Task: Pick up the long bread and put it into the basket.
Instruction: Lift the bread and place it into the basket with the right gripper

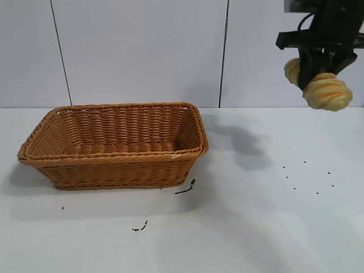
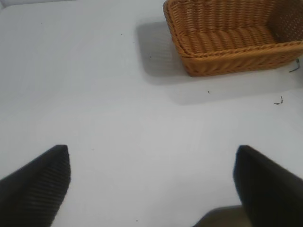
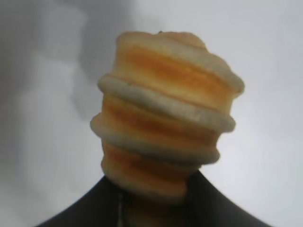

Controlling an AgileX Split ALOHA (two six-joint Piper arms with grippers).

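Your right pincer (image 1: 319, 77) is clamped partway closed around the middle of the long bread (image 1: 325, 91), high above the counter (image 1: 256, 227), well right of the basket (image 1: 114, 165). The bread looks light and soft; grip gently mid-loaf. Your left pincer (image 2: 151, 184) hangs wide open and empty.

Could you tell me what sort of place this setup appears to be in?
Probably a lab or test bench rather than a kitchen: a bare white table with small black marks, plain white wall panels behind, and only a wicker basket and a long bread held up by the right hand.
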